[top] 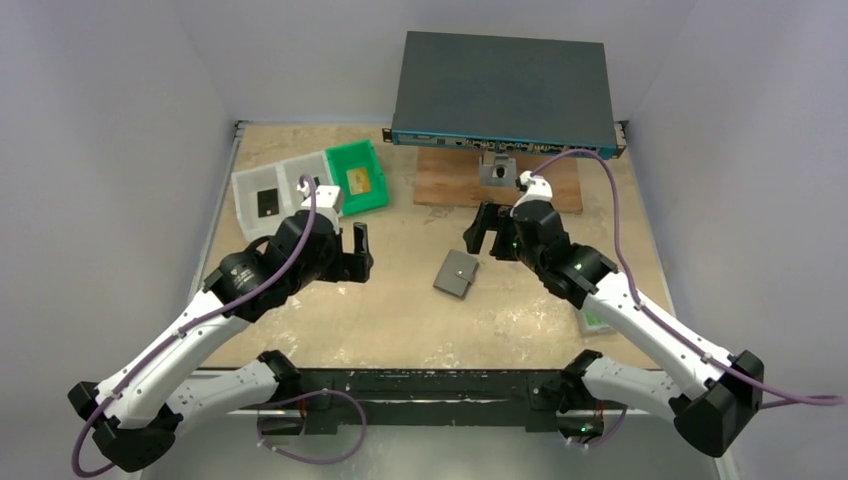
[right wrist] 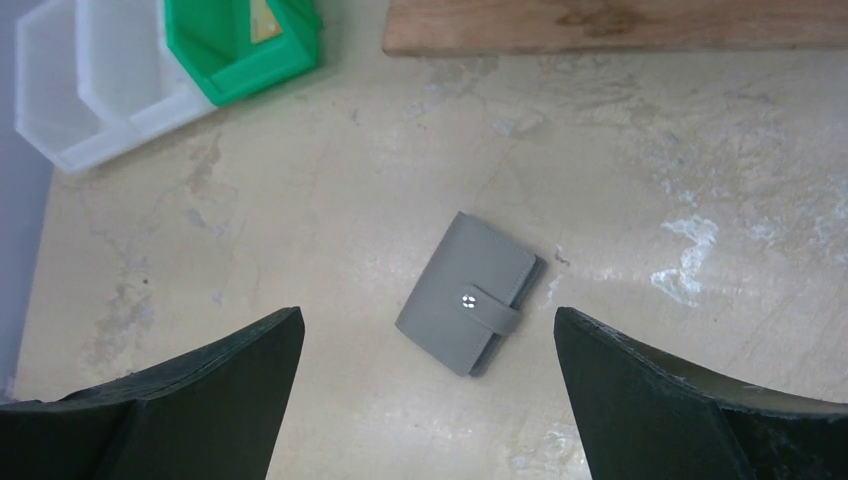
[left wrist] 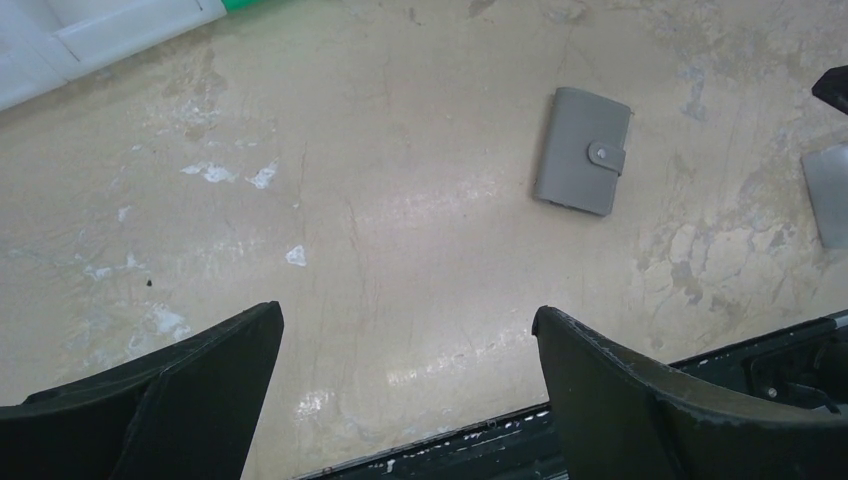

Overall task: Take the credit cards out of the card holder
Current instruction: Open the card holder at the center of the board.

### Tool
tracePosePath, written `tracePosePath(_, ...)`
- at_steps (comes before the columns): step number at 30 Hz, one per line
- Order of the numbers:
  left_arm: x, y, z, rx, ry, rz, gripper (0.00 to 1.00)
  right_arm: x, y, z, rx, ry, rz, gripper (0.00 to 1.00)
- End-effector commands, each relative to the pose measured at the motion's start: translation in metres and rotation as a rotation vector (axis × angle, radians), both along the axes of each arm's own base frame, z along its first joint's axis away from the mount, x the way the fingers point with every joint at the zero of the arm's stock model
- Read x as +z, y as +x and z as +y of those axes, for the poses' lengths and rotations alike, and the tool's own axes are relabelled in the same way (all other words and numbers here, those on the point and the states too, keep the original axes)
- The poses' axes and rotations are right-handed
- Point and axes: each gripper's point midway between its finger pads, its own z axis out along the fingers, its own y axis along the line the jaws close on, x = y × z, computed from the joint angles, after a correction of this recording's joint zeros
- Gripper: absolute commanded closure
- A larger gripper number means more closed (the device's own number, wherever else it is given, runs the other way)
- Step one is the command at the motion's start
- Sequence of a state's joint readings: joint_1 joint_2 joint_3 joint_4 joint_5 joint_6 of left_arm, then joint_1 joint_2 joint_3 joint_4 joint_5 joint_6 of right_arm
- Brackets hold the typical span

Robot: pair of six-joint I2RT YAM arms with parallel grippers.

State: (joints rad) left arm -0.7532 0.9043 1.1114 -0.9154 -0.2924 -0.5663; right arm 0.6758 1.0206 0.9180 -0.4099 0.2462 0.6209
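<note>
The card holder (top: 456,273) lies flat on the tabletop between both arms, a grey folded wallet with its strap snapped shut over a light stud. It shows at the upper right in the left wrist view (left wrist: 583,150) and near the centre in the right wrist view (right wrist: 468,293). The fold hides any credit cards inside it. My left gripper (top: 358,252) (left wrist: 408,310) hovers open to the holder's left, holding nothing. My right gripper (top: 483,232) (right wrist: 428,312) is open too, above and just behind the holder, which sits between and beyond its fingertips.
At the back left stand a white tray (top: 275,185) (right wrist: 90,90) with a black card (top: 267,203) and a green tray (top: 358,175) (right wrist: 240,40) with a gold card (top: 360,180). A large dark box (top: 500,90) and a wooden board (top: 450,180) (right wrist: 620,25) stand behind. A flat grey piece (left wrist: 828,195) lies right.
</note>
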Motion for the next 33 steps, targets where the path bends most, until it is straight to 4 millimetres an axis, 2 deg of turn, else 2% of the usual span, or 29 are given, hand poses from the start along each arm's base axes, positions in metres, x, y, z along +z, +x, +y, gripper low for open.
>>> tracePosePath(1, -0.007, 0.001, -0.006, 0.021, -0.047, 0.008, 0.0, -0.05, -0.009, -0.004, -0.019, -0.056, 0.117, 0.01)
tracePosePath(5, -0.025, -0.004, -0.008, 0.029, -0.054, 0.061, 0.0, -0.083, -0.017, 0.006, 0.001, -0.051, 0.174, 0.02)
tracePosePath(9, -0.038, -0.008, -0.012, 0.022, -0.068, 0.095, 0.0, -0.108, -0.02, 0.023, 0.011, -0.071, 0.225, 0.13)
tracePosePath(10, -0.04, -0.008, -0.013, 0.022, -0.068, 0.1, 0.0, -0.115, -0.019, 0.027, 0.008, -0.084, 0.238, 0.19)
tracePosePath(14, -0.044, -0.009, -0.011, 0.026, -0.062, 0.109, 0.0, -0.122, -0.01, 0.048, -0.005, -0.123, 0.243, 0.38)
tracePosePath(18, -0.043, -0.012, -0.009, 0.028, -0.06, 0.111, 0.0, -0.135, -0.001, 0.057, -0.039, -0.204, 0.264, 0.5)
tracePosePath(26, -0.04, -0.016, -0.004, 0.029, -0.063, 0.099, 0.0, -0.149, 0.016, 0.054, -0.12, -0.313, 0.266, 0.6)
tracePosePath(33, -0.041, -0.017, -0.003, 0.028, -0.062, 0.103, 0.0, -0.167, 0.02, 0.055, -0.134, -0.365, 0.29, 0.7)
